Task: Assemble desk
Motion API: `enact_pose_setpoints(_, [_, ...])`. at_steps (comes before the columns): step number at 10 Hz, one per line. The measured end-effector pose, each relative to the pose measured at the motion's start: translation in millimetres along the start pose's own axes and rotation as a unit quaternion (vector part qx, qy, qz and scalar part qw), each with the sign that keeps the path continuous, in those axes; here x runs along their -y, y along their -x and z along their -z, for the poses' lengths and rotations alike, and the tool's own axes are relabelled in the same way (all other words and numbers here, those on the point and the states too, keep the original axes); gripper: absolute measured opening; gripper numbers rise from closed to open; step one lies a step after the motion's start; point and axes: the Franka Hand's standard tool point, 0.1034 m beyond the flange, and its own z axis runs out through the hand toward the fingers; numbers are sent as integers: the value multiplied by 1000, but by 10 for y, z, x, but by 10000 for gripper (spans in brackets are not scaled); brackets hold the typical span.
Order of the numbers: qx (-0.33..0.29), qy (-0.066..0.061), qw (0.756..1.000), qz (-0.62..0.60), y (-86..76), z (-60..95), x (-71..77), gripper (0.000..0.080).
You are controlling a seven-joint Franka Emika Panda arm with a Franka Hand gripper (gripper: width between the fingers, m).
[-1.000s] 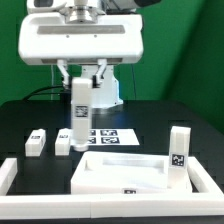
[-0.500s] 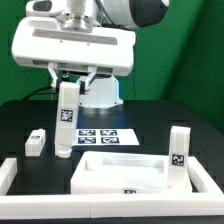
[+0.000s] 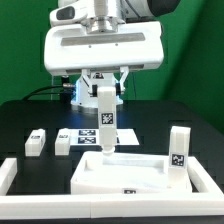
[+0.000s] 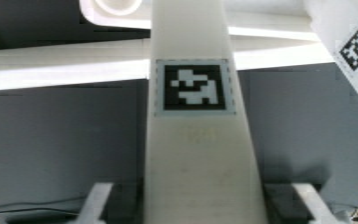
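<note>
My gripper (image 3: 104, 90) is shut on a white block leg (image 3: 105, 122) and holds it upright, tag facing the camera. The leg's lower end hangs just above the back rim of the white tray-like tabletop (image 3: 120, 178) at the table's front. In the wrist view the held leg (image 4: 197, 130) fills the middle, with a finger (image 4: 108, 200) on either side of it. Another leg (image 3: 179, 150) stands upright at the tabletop's corner on the exterior view's right. Two more legs (image 3: 36, 142) (image 3: 63, 143) lie on the black table towards the exterior view's left.
The marker board (image 3: 88, 136) lies behind the tabletop, partly hidden by the held leg. White border rails (image 3: 8, 176) (image 3: 207, 178) run along the front corners of the table. The robot's base (image 3: 85, 95) stands at the back.
The gripper has carried the leg from above the two lying legs towards the exterior view's right, to the tabletop's back rim. The other parts have not moved.
</note>
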Motion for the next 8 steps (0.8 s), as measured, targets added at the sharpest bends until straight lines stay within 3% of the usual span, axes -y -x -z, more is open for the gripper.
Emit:
enact_pose_setpoints(2, [6, -2, 1000, 5, 18, -8, -37, 290])
enact_pose_setpoints(3, [29, -17, 999, 5, 33, -14, -194, 290])
enact_pose_setpoints(4, [28, -18, 999, -5, -11, -18, -281, 290])
enact_pose_setpoints(5, [30, -19, 999, -5, -12, -58, -269, 290])
enact_pose_setpoints(6, [26, -15, 1000, -3, -14, -102, -292, 290])
enact_pose_setpoints(8, [8, 9, 1000, -1, -8, -214, -389, 290])
